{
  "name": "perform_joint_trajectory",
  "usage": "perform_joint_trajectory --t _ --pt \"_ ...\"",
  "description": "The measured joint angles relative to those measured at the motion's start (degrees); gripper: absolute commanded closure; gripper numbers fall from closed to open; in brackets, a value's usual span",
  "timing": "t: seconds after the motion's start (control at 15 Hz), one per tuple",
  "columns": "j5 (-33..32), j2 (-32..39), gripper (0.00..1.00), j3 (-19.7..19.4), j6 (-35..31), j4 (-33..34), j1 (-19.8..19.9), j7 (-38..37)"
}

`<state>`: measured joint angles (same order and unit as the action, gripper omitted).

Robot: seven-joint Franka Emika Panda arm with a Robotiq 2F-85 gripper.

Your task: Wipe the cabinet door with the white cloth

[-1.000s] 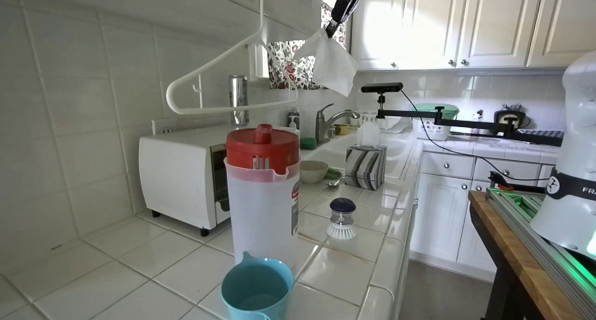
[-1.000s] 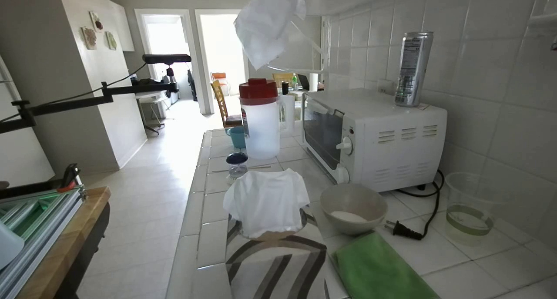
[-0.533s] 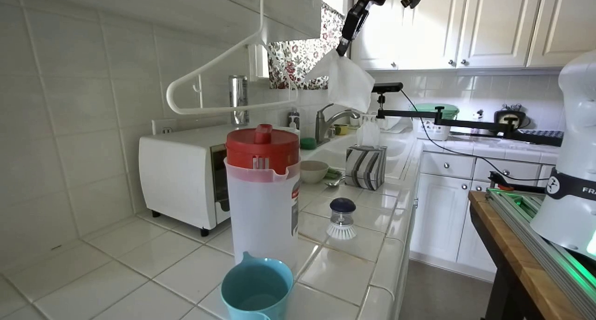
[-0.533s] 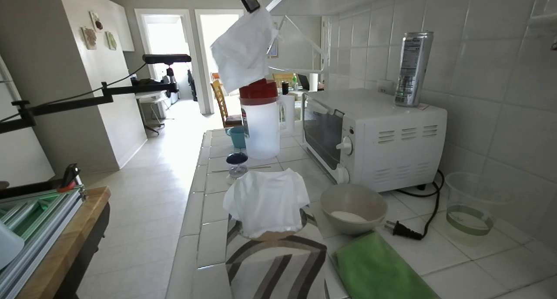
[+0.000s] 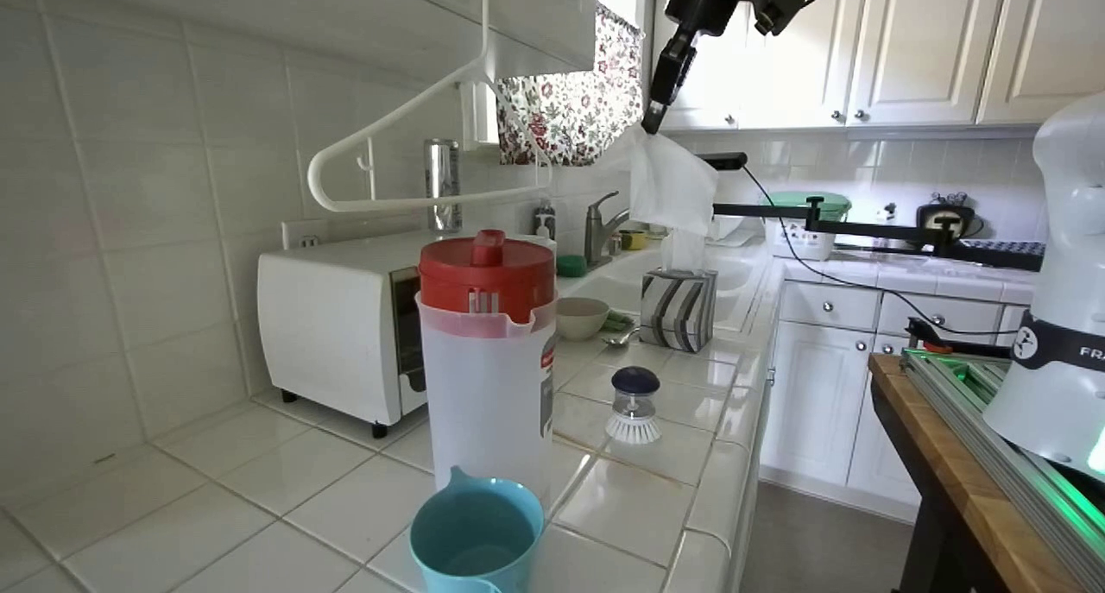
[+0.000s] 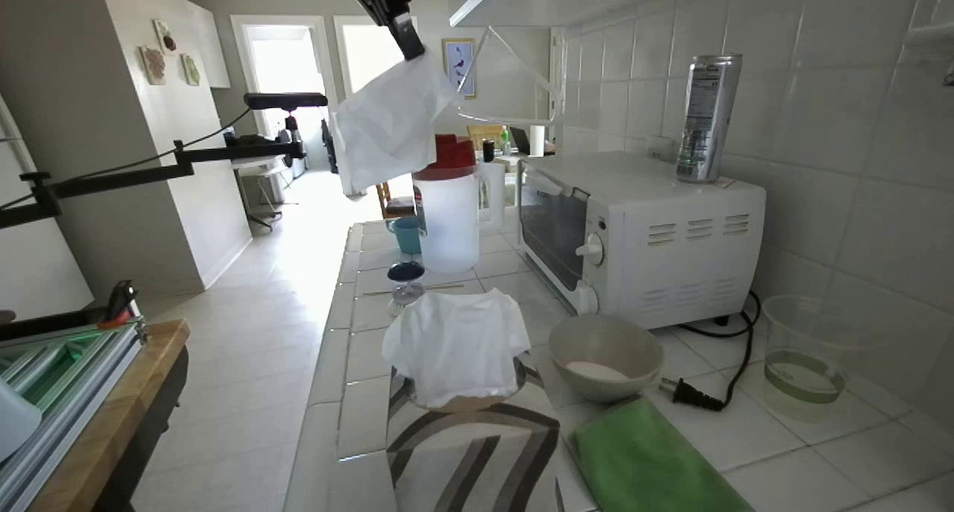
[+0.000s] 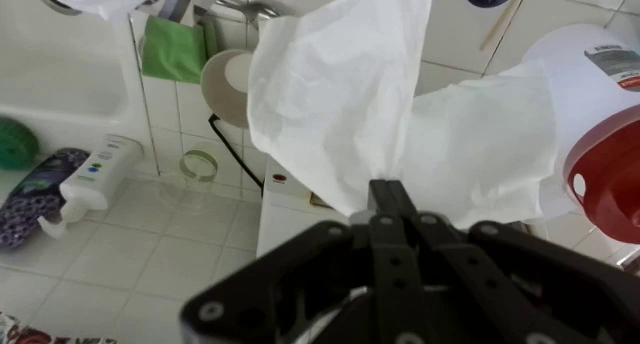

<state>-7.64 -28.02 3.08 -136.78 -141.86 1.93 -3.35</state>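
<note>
The white cloth (image 5: pixel 673 183) hangs in the air from my gripper (image 5: pixel 653 123), which pinches it with both fingertips together. In an exterior view the cloth (image 6: pixel 387 124) drapes in front of the pitcher's red lid, below the gripper (image 6: pixel 414 50). In the wrist view the cloth (image 7: pixel 335 93) spreads out in two flaps from the shut gripper (image 7: pixel 386 188). A white overhead cabinet (image 5: pixel 531 10) is at the upper left, apart from the cloth. More white cabinet doors (image 5: pixel 919 49) line the far wall. Which cabinet door is meant, I cannot tell.
A white hanger (image 5: pixel 432 203) hangs below the overhead cabinet. On the counter stand a red-lidded pitcher (image 5: pixel 488 386), a white oven (image 6: pixel 671 221) with a can (image 6: pixel 708 117) on top, a bowl (image 6: pixel 605 355), and a tissue box (image 5: pixel 679 312) beneath the cloth. A camera bar (image 5: pixel 777 211) is behind it.
My gripper and the cloth have moved lower and away from the overhead cabinet: rightward in an exterior view, leftward in the opposite-facing one, where the gripper has come into sight. The grip stays shut.
</note>
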Motion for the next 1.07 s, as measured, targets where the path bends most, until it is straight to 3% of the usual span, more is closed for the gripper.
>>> perform_joint_trajectory --t 0.53,1.07 --pt "0.49 0.79 1.00 -1.77 0.93 -5.84 0.01 0.00" --pt "0.49 3.84 1.00 -4.79 -7.76 -9.24 0.63 0.06"
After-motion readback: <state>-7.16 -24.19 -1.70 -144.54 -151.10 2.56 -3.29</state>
